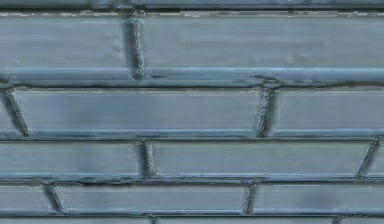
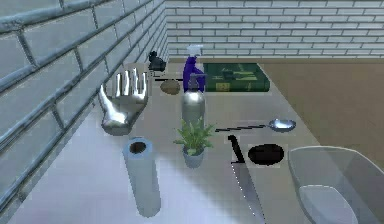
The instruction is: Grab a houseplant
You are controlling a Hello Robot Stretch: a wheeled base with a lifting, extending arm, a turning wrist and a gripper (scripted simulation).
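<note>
One small houseplant (image 2: pixel 194 140) stands upright on the table (image 2: pixel 90 185) just before the grey bottle (image 2: pixel 193 78), the robot facing a brick wall (image 1: pixel 190 110), I'd guess, to bring it alongside its arm; the gripper's jaws I cannot tell.

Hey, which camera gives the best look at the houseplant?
The arm side view: the houseplant, green in a small pot, stands on the counter between a paper towel roll and a knife. The forward view faces a brick wall.
</note>
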